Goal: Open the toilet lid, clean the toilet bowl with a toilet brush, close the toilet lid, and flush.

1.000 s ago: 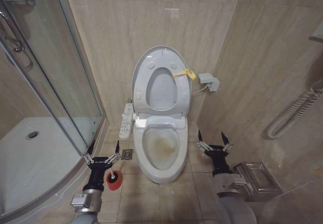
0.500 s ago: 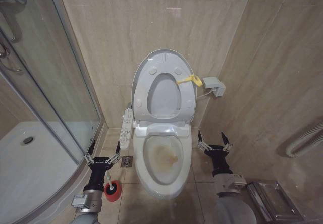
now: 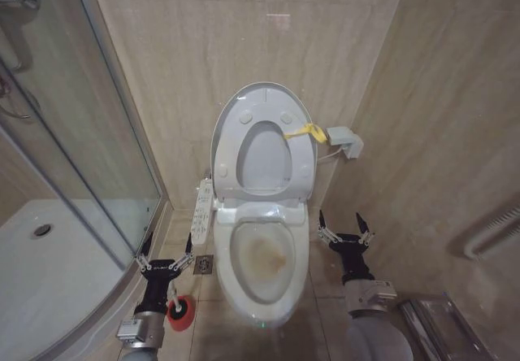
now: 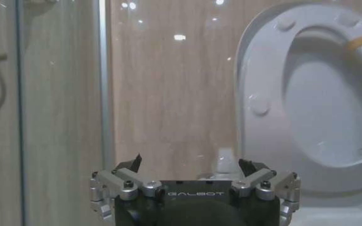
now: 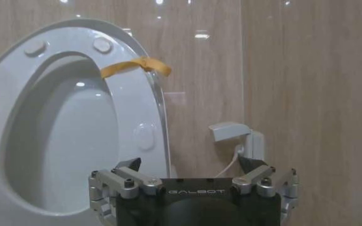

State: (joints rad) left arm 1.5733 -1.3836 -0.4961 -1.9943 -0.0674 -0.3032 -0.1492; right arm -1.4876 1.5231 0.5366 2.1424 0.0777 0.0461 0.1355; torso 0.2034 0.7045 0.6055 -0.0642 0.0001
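One step of four looks done — the lid (image 3: pixel 264 137) already stands up against the wall with the seat, well ahead of both end effectors, its yellow tab (image 3: pixel 307 131) on the side nearer your right one. The bowl (image 3: pixel 262 255) lies open between the two end effectors, and its inside is stained yellowish-brown, so by my reading the scrubbing has not been done.

Your left end effector (image 3: pixel 163 264) hangs low beside the bowl, fingers spread wide with nothing between them. The brush (image 3: pixel 180 312) sits in its red holder on the floor just behind and below those fingers, close by the wrist. It looks untouched, so picking it up is the step I judge to be in hand.

Your right end effector (image 3: pixel 344 234) hovers on the bowl's other side, level with the rim, also fully spread and empty. From its wrist camera you see the raised lid and the tab ahead, with a small wall box (image 5: pixel 234 136) beyond.

Left to do, as far as you can tell from here: grasp the brush, scrub the bowl, lower the lid, flush.
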